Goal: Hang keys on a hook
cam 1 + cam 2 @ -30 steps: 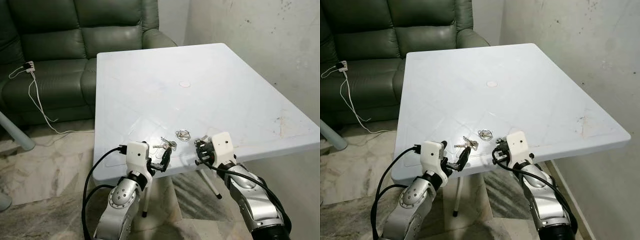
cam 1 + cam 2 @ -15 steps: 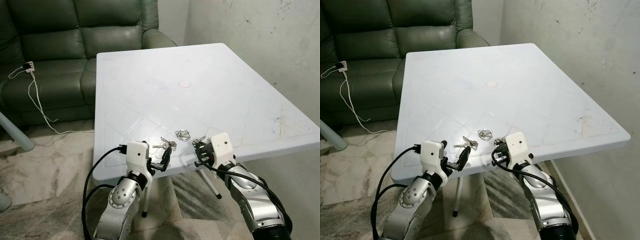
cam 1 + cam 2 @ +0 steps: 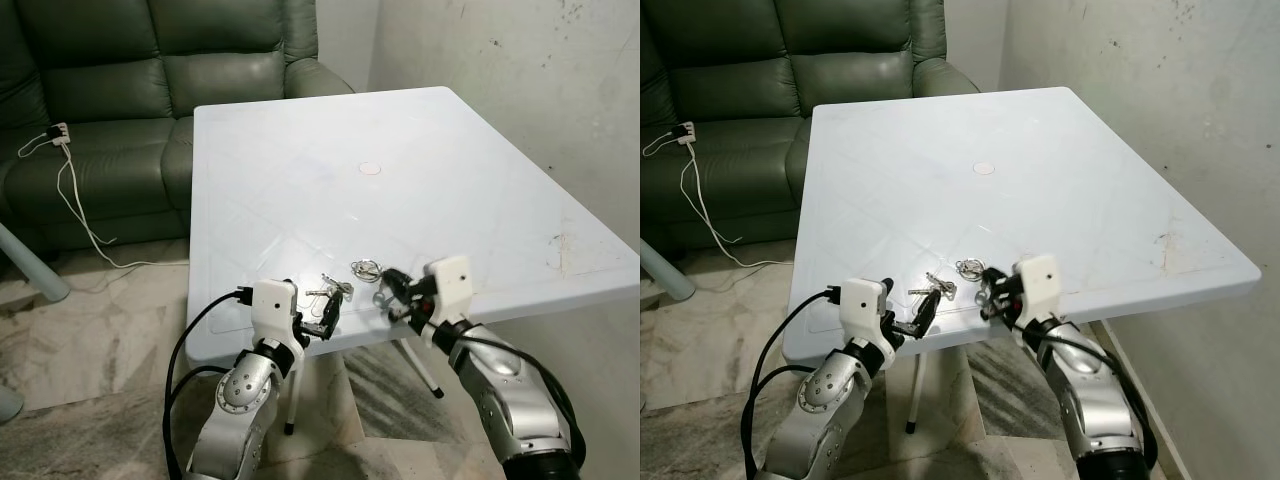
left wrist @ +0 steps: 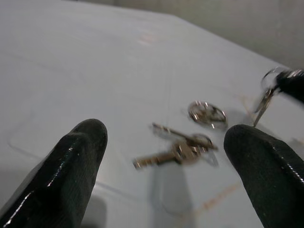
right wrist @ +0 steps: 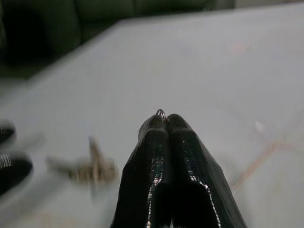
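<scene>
Keys (image 3: pixel 335 290): lying flat on the near part of the white table (image 3: pixel 330 190), close to its front edge, between the two grippers.
Right gripper (image 3: pixel 387 290): fingers (image 5: pixel 167 161) pressed tight together, with a thin wire loop (image 5: pixel 160 112) peeping out at their tips. In the left wrist view, a small metal piece (image 4: pixel 264 97) hangs from these tips above the table.
Left gripper (image 3: pixel 327 315): fingers (image 4: pixel 71 166) spread wide, holding nothing, low at the table's front edge with the keys just ahead of the gap.
Ring (image 3: pixel 365 268): a small round metal piece resting on the table just beyond the keys, near the right gripper's tips.
Table: a small round mark (image 3: pixel 370 168) at its middle.
Surroundings: dark green sofa (image 3: pixel 150 70) behind the table, a white cable (image 3: pixel 75 200) trailing from it to the floor, a marked wall (image 3: pixel 520 90) on the right.
</scene>
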You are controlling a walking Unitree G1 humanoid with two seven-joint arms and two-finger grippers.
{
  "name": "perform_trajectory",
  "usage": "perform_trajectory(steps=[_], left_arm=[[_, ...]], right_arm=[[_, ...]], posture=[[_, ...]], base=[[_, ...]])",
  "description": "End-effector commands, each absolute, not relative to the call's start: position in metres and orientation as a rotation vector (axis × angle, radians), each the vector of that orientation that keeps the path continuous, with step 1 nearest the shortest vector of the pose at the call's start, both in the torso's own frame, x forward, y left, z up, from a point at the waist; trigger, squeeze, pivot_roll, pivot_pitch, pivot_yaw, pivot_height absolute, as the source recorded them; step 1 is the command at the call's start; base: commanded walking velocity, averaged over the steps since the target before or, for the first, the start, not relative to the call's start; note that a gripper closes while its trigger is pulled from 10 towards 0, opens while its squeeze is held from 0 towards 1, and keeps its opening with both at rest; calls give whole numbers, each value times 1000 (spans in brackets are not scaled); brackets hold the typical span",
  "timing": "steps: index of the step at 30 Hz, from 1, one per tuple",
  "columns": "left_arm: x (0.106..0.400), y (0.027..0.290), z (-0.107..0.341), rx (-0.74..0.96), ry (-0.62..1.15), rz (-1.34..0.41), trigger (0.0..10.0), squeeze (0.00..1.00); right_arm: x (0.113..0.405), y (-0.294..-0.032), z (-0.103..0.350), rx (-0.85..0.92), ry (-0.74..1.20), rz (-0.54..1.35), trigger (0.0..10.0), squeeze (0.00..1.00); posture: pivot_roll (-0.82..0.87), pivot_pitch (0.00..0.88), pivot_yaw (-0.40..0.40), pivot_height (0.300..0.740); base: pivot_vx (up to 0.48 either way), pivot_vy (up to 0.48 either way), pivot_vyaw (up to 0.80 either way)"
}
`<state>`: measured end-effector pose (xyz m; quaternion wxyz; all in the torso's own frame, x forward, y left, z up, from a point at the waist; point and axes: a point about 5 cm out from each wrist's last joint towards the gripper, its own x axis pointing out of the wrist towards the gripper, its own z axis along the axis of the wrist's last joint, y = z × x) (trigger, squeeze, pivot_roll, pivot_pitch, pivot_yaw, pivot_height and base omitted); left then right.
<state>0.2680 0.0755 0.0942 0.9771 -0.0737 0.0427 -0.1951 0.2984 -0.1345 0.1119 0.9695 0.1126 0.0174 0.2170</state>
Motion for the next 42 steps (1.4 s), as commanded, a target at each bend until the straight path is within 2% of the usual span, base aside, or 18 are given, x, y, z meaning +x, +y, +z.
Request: perform_trajectory(steps=[1,6,10,17,25,42], left_arm=[[272,68,101,-186,65,-388,10000,0],[280,77,105,-176,45,-358,10000,0],[298,100,116,-164,-4,-274,10000,0],[315,131,142,-148,-109,-184,10000,0],[310,133,152,-166,-184,-178,10000,0],[318,149,157,-187,-214,-121,10000,0]], right_arm=[[303,-139,131,269,-70,411,10000,0],[309,-143,146,273,-183,326,10000,0],[314,-154,160,242,-270,225,10000,0],[311,-164,177,145,-359,170,10000,0],[302,-164,169,110,-337,156,10000,0],[307,-157,158,54,-245,161,10000,0]], posture=[[-56,11,-47,740],[-51,0,-45,740],[-48,0,-41,740],[-52,0,-39,740],[-53,0,-40,740],[-58,0,-29,740]], base=[[0,0,0],[0,0,0],[0,0,0],[0,0,0],[0,0,0],[0,0,-75]])
